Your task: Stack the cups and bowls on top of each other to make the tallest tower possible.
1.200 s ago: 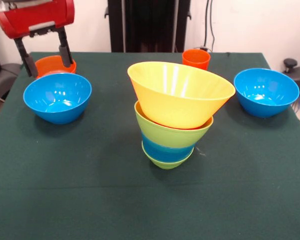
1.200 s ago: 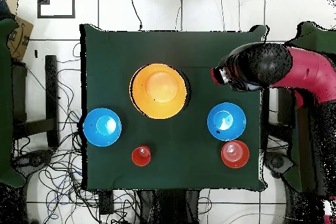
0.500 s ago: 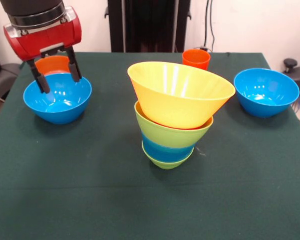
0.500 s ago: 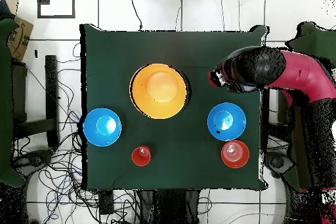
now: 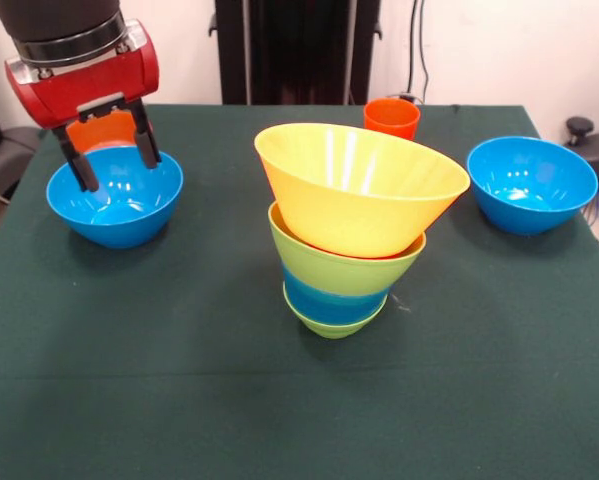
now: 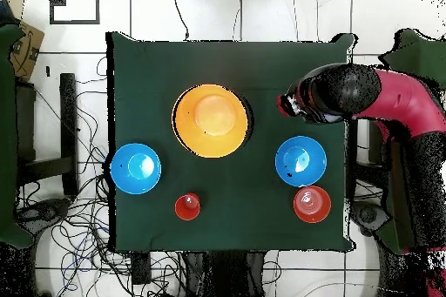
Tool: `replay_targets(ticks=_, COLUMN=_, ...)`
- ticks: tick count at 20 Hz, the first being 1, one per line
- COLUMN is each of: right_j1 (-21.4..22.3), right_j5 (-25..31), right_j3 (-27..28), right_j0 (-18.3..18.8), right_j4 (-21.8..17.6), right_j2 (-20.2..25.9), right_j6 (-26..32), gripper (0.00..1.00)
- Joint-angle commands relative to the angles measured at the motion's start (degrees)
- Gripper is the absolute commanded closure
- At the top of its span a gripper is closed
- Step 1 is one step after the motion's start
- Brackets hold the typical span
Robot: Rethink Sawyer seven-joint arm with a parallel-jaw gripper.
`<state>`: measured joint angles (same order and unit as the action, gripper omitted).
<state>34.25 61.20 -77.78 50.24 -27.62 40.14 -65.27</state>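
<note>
**A:** End effector (image 5: 109, 155) of the red and black arm, front view: where does it stand, and what does it carry?

**B:** It hangs in the air in front of the glossy blue plastic bowl (image 5: 115, 196) at the left of the green-clothed counter (image 5: 179, 380). Its two dark fingers (image 5: 146, 146) are spread apart with nothing between them. Their tips appear to reach down to about rim level, but are well above it and do not touch the bowl.

**A:** And the other pieces?

**B:** A small orange plastic bowl (image 5: 101, 130) sits just behind the blue one, partly hidden by the fingers. The tower (image 5: 351, 235), a column of nested plastic bowls with a small green base, blue and lime bands, and the large yellow bowl tilted on top, stands at mid-counter. An orange plastic tumbler (image 5: 391, 117) stands behind it, and a second blue plastic bowl (image 5: 531, 184) lies at the right.

**A:** Which relation governs the next move?

**B:** Probably depth and height together: the blue bowl lies farther back than the end effector, so a grasp on its rim needs a move back as well as a descent. The tower lies well apart, sideways across the counter.
</note>
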Motion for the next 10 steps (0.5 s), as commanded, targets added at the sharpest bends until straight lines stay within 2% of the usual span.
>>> replay_targets(ticks=1, right_j1=-2.6, right_j5=-1.6, right_j3=-1.5, right_j0=0.3, right_j4=-6.1, right_j2=1.8, right_j6=17.3, gripper=0.0)
replay_targets(ticks=6, right_j1=-3.1, right_j5=-1.3, right_j3=-1.1, right_j0=0.5, right_j4=-6.7, right_j2=2.4, right_j6=17.3, gripper=0.0)
replay_targets(ticks=10, right_j1=-2.5, right_j5=0.6, right_j3=-1.6, right_j0=1.7, right_j4=-6.9, right_j2=3.7, right_j6=20.4, gripper=0.0)
